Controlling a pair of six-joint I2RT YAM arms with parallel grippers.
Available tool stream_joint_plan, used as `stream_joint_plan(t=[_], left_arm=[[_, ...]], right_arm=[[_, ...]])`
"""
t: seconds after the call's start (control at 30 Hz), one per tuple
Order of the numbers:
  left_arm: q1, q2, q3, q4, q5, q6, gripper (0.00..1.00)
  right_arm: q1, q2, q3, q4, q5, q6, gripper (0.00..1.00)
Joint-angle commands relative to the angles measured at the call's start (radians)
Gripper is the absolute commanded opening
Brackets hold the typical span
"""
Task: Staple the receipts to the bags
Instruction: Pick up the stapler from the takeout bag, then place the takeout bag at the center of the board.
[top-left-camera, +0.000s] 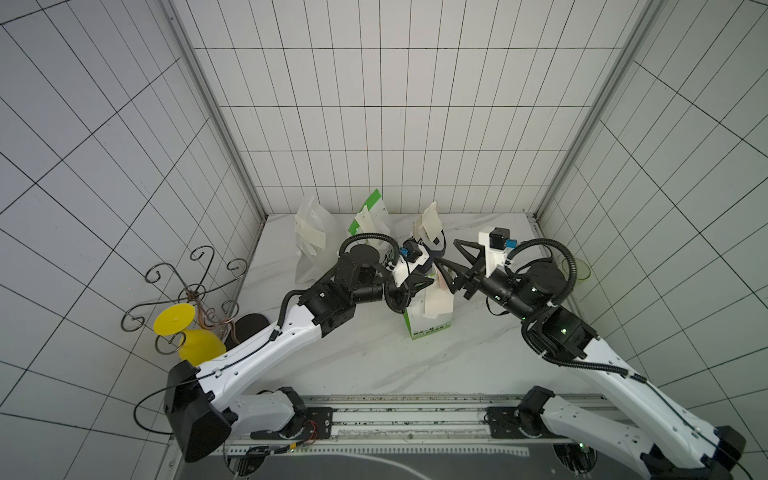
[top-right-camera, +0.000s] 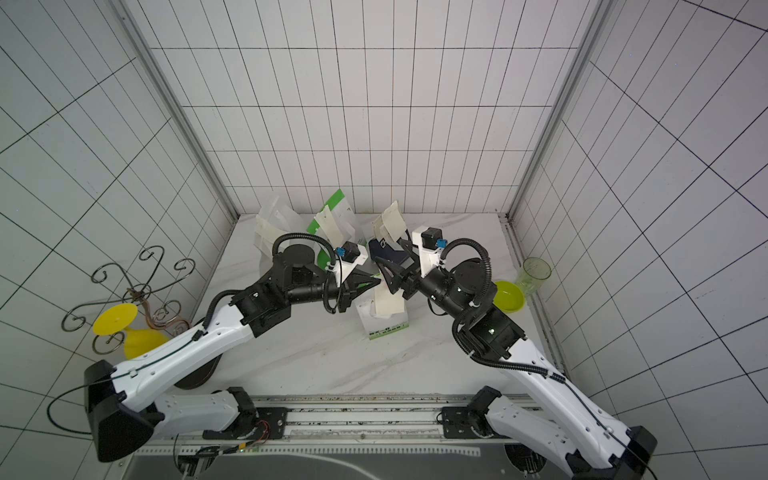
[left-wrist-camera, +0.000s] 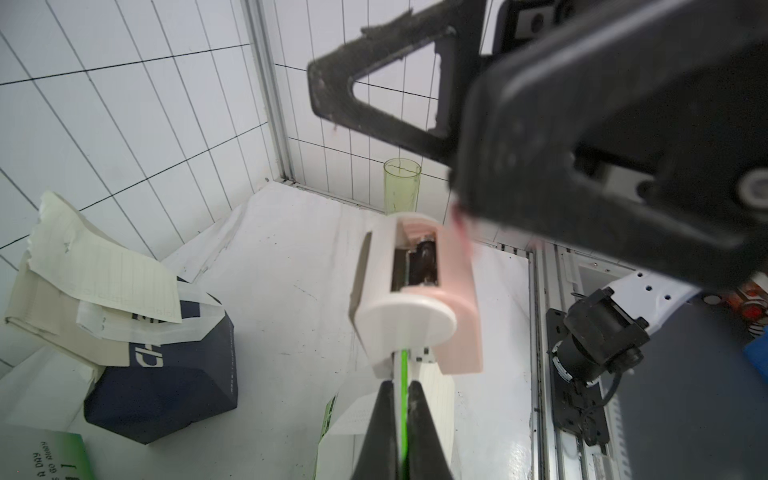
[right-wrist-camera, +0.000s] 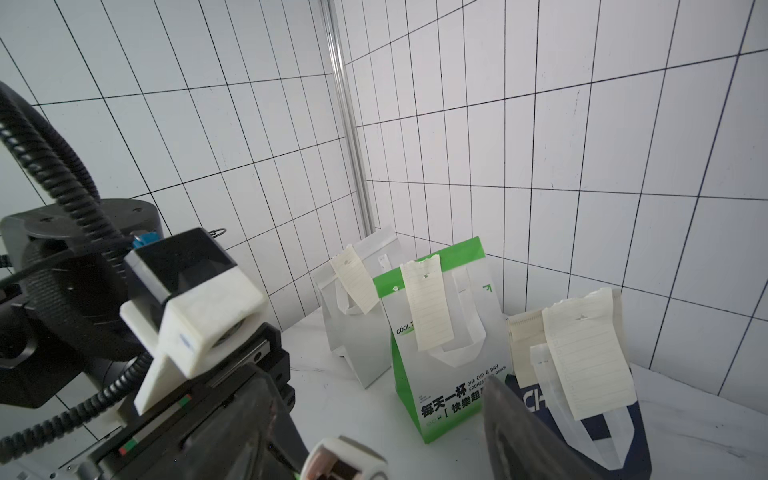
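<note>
On the worktop (top-left-camera: 374, 365), the front green-and-white bag (top-left-camera: 428, 326) has three bags (right-wrist-camera: 449, 374) behind it, each wearing a receipt (right-wrist-camera: 428, 307), the left tool (left-wrist-camera: 401, 386) pinching its green top edge, the right tool (top-left-camera: 445, 251) spread open just beside it, and a pink stapler (left-wrist-camera: 415, 291) on that edge.

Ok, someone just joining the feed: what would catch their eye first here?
Mid-table, the left gripper pinches the top edge of the front green-and-white bag, a pale pink stapler sits on that edge, and the right gripper is open right by it. At the back, the white bag, second green-and-white bag and navy bag each carry a cream receipt.
</note>
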Motion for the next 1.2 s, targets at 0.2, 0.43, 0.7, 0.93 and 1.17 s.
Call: stream_joint_plan(t=[0.2,0.43,0.7,0.93,1.17], left_arm=[[-0.017,0.022,0.041,0.049,-0.082,-0.038,0.00],[-0.018,0.039,0.053,0.048,-0.072,-0.043,0.00],[-0.019,0.095,0.092,0.021,-0.047,-0.037,0.00],[-0.017,0.122,0.092,0.023,-0.045,-0.026,0.00],[0.011,0.211,0.095,0.133,-0.017,-0.037,0.00]], right_arm=[[0.073,0.043,0.037,-0.041,0.214,-0.083,0.71],[0.084,0.070,0.034,-0.052,0.234,-0.107,0.57],[0.088,0.066,0.010,0.016,0.309,-0.114,0.26],[0.031,0.092,0.039,0.040,0.508,-0.069,0.17],[-0.134,0.088,0.062,-0.043,0.554,0.011,0.13]])
